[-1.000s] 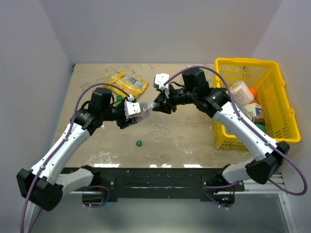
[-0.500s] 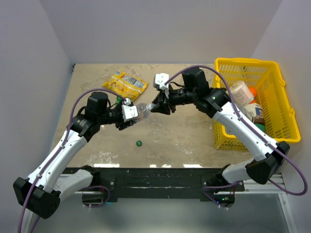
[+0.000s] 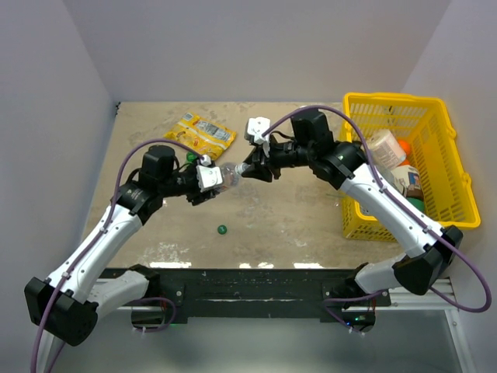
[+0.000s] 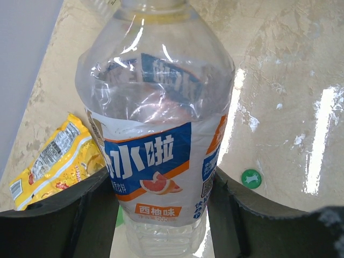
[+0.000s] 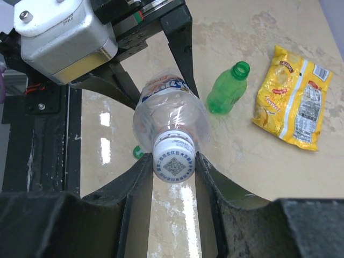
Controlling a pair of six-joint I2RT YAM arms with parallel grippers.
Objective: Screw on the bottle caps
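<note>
The clear bottle (image 3: 227, 176) is held tilted above the table (image 3: 295, 217), its neck pointing at the right gripper (image 3: 250, 170), which pinches the white cap (image 5: 173, 164). The left gripper (image 3: 210, 181) clamps its body.

Several bottles, among them one clear labelled bottle (image 3: 227, 176) between left gripper (image 3: 216, 183) and right gripper (image 3: 247, 171), one green bottle (image 5: 228, 88) beyond the left. Two caps: one white cap (image 5: 173, 160), one green cap (image 3: 222, 230). One snack packet (image 3: 203, 134), one yellow basket (image 3: 392, 98).

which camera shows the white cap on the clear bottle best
Right wrist: the white cap faces the lens, its printed code clear, pinched between the jaws. Top external: the right gripper masks it. Left wrist: only the bottle, body and neck; the cap is cropped off.
</note>
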